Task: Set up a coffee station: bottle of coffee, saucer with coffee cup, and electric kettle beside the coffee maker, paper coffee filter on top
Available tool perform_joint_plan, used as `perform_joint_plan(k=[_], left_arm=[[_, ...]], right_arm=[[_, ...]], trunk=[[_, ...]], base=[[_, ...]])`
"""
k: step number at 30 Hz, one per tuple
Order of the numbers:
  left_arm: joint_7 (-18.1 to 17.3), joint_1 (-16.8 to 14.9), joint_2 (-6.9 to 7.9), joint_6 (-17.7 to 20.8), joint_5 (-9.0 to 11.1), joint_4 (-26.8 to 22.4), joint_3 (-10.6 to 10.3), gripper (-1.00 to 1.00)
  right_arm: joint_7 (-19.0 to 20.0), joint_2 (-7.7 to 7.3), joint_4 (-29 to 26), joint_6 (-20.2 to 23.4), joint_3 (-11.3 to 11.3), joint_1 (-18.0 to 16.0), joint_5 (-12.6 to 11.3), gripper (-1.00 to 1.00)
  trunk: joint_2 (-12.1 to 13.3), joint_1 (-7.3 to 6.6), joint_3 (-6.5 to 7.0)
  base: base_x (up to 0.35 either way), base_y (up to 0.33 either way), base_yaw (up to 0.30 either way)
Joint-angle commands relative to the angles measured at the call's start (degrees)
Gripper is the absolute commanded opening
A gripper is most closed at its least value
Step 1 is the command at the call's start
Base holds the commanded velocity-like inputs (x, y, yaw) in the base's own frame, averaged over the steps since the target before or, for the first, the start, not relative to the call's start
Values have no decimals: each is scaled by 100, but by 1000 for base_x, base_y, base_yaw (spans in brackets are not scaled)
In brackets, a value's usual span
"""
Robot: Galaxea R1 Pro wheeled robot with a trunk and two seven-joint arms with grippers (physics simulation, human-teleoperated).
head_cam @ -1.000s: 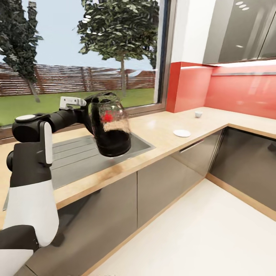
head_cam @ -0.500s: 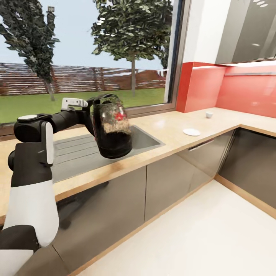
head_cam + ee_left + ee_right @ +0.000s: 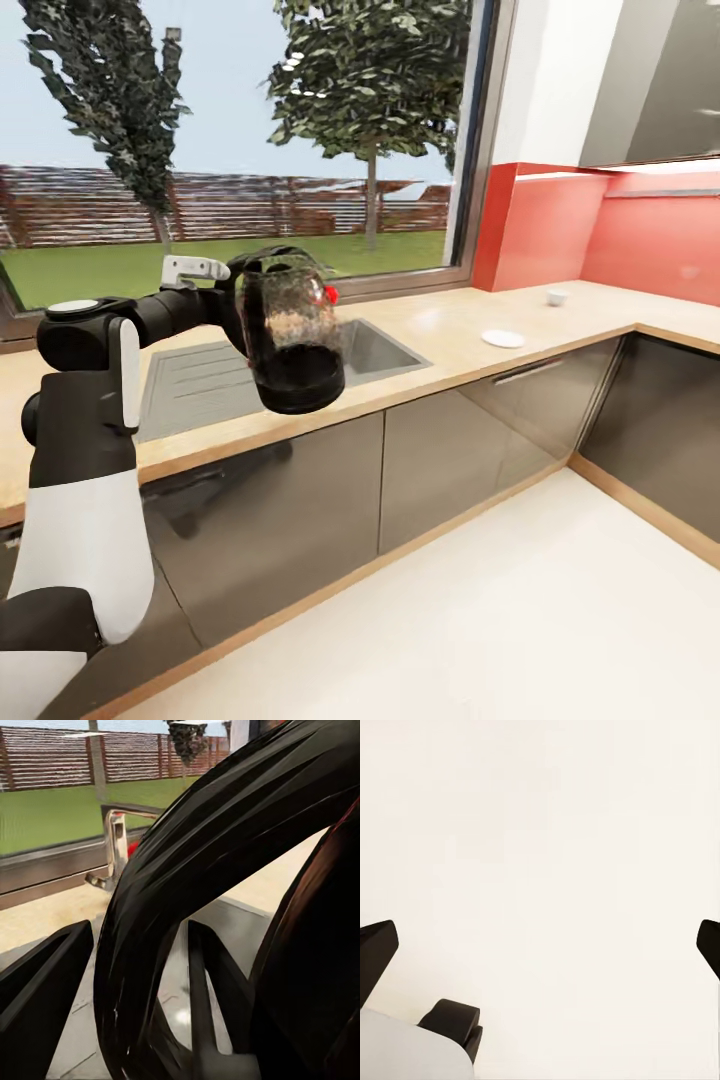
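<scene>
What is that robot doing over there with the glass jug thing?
The robot's left gripper holds a clear glass electric kettle with a black base by its black handle, in the air above the long light-wood countertop, near the steel sink. Farther along that worktop lie a small round white saucer and, apart from it, a small white coffee cup. The right gripper is open over pale floor.

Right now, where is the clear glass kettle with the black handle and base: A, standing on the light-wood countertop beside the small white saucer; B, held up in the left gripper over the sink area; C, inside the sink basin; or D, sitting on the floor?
B: the clear glass kettle hangs tilted in the left gripper, above the sink, far from the saucer.
</scene>
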Motion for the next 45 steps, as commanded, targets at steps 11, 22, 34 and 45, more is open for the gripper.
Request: perform_joint_plan(k=[11,22,34,45], left_arm=[[-55,-2,-9,6,-460,-42,-393,-100],[61,1,-12,4,-683,-74,-389,-100],[105,0,-2,5,-688,-60,-74,-100],[108,-1,7,14,-696,-31,-39,-100]], right_arm=[[44,-2,1,-9,20,-3,-60,100],[42,-2,1,-9,20,-3,-59,100],[25,-7,1,-15,15,-3,-67,100],[18,-7,1,-9,11,-3,-68,100]], trunk=[[-3,-3,-5],[-3,-3,-5],[-3,-3,-5],[-3,-3,-5]], base=[[-84,-55,233],[0,0,270],[-96,0,143],[-16,0,84]])
